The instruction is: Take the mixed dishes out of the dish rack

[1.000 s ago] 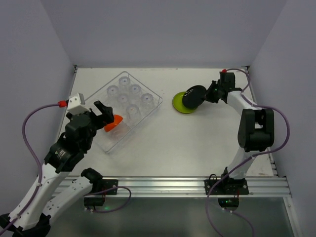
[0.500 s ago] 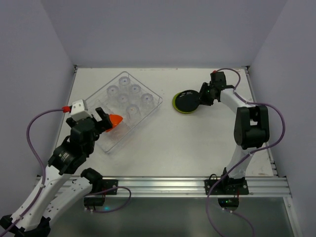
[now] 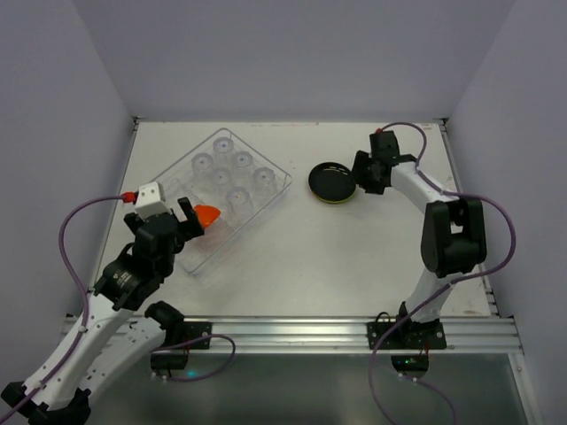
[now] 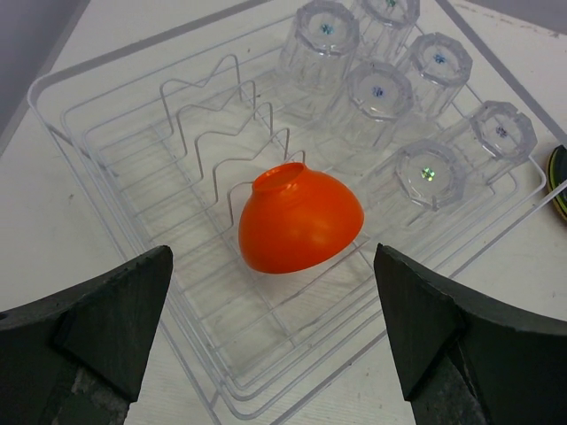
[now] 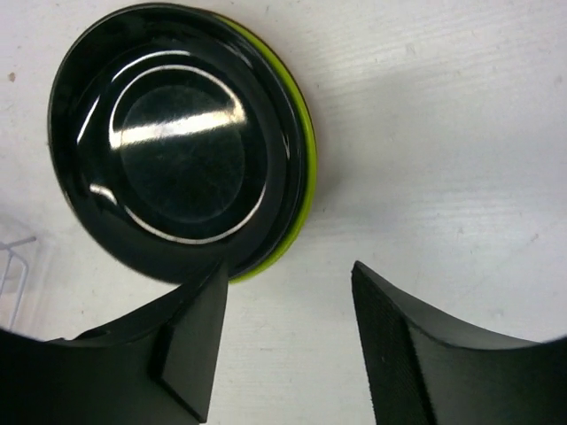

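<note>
Table (image 3: 337, 261): dish rack (image 3: 205, 254) near left edge, black plate (image 3: 332, 181) right

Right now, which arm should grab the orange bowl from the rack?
Left. The left end effector is open, facing the orange bowl in the dish rack; the right end effector is across the table, by the black plate.

White table (image 3: 301, 266) boxed in by plain lavender walls (image 3: 283, 53).
The walls close the far, left and right sides, evenly lit and bare; the table is off-white and matte, and a silver metal rail (image 3: 292, 331) runs along its near edge.
</note>
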You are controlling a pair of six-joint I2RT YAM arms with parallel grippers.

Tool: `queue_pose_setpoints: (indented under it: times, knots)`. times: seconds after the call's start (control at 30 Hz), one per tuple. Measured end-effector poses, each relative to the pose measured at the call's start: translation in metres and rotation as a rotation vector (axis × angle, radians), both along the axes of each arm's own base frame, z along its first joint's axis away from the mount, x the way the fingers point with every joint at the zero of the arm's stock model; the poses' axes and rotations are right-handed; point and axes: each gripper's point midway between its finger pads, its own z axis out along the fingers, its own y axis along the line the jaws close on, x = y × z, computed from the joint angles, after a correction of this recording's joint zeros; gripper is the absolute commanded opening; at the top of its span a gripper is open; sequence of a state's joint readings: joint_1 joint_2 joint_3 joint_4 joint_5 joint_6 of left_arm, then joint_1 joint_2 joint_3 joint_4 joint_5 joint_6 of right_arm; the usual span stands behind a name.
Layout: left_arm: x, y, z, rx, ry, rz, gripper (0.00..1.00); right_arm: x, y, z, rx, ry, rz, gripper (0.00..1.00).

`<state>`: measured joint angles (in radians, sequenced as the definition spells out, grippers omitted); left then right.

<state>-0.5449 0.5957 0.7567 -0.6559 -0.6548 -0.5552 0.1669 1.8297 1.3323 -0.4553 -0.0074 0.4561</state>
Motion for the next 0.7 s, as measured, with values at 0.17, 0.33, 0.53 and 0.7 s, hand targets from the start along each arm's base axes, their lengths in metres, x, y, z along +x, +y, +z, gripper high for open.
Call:
queue_pose_setpoints:
  times: [0.17, 0.33, 0.53, 0.7]
  knots:
    - [-0.001, 0.003, 0.011, 0.024, -0.060, -0.025, 1.00, -0.033, -0.003, 0.046, 0.000, -0.105, 0.010, 0.99]
    - [0.005, -0.006, 0.007, 0.087, -0.028, -0.098, 1.00, -0.081, -0.002, 0.130, 0.085, -0.397, 0.043, 0.99]
    - [0.028, -0.044, 0.013, 0.160, 0.114, -0.271, 1.00, -0.127, 0.002, 0.182, 0.207, -0.677, 0.069, 0.99]
    - [0.040, -0.055, 0.005, 0.233, 0.232, -0.319, 1.00, -0.146, -0.001, 0.189, 0.234, -0.750, 0.063, 0.99]
